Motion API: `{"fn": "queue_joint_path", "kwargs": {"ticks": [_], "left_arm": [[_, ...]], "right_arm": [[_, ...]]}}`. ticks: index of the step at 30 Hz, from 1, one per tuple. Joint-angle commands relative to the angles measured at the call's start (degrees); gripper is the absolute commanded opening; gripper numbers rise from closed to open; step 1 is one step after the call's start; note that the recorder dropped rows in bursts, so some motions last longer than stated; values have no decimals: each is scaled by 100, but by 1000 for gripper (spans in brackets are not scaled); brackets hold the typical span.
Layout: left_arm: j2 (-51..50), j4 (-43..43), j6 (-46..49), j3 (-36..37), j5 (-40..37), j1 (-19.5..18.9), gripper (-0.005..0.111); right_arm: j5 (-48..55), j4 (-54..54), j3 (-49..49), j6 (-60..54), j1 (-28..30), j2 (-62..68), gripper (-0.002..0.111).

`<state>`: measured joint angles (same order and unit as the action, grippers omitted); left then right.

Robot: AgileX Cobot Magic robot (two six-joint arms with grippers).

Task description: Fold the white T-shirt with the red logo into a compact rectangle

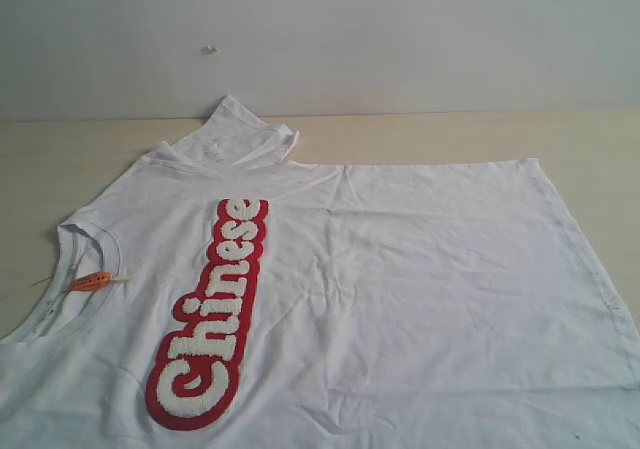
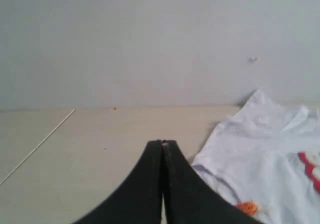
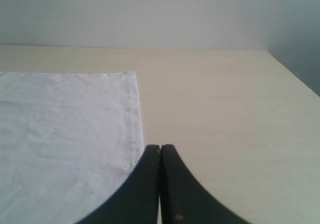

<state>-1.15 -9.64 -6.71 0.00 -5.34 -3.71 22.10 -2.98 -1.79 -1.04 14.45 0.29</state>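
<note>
White T-shirt with the red logo (image 1: 400, 289) lies spread face-up on the table (image 1: 60, 159), with the collar (image 1: 85, 237) toward the left arm's side and the hem (image 1: 585, 259) toward the right's. Orange neck tag (image 1: 90, 280) is showing. Far sleeve (image 1: 240, 134) is bunched up by the wall, not flat. No fold looks made yet, so this reads as the start: pre-grasp, first fold pending.

Left gripper (image 2: 162, 143): jaws closed tip to tip, nothing between them, over bare table just beside the collar. Right gripper (image 3: 160, 146): same, closed and empty, in the air off to the hem side. No contact with the cloth. Neither arm appears in the exterior view.

Next move likely needs both jaws opened, then lowered to pinch a cloth edge, probably the collar/shoulder on one side and a hem corner on the other. Both then lift together so the panel folds over without dragging. The far sleeve probably wants tucking in first, or it spoils the rectangle.
</note>
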Motion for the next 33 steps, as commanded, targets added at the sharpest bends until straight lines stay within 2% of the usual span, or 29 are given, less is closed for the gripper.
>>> {"fn": "queue_joint_path", "kwargs": {"ticks": [1, 4, 10, 17, 19, 21, 23, 26, 27, 30, 33], "left_arm": [[-19, 106, -1213, 0, 745, 32, 0], [-19, 106, -1579, 0, 954, 32, 0], [-19, 106, -1588, 0, 1217, 32, 0], [-19, 89, -1604, 0, 1283, 32, 0], [-19, 89, -1604, 0, 1283, 32, 0], [-19, 92, -1780, 0, 1273, 32, 0], [-19, 92, -2497, 0, 1218, 32, 0], [-19, 74, -4125, 0, 1115, 32, 0], [-19, 1, -4411, 0, 1126, 32, 0], [-19, -13, -5018, 0, 1167, 44, 0], [-19, -147, -5116, -259, 1143, 184, 0]], "right_arm": [[-49, -2, 19, -39, 19, -29, 0], [-49, -2, 19, -39, 19, -29, 0], [-64, -33, 19, -51, 19, -29, 0], [-437, -1367, 19, -408, 19, -29, 0], [-843, -1771, 19, -381, 19, -29, 0], [-1506, -1715, 19, -327, 19, -29, 0], [-2315, -1445, 19, 6, 19, -29, 0], [-3644, -825, 19, 1078, 19, -29, 0], [-4141, -614, 8, 1377, 19, -29, 0], [-5496, -171, 8, 2203, 19, -29, 0], [-6111, 343, -40, 2327, 19, -29, 0]]}}
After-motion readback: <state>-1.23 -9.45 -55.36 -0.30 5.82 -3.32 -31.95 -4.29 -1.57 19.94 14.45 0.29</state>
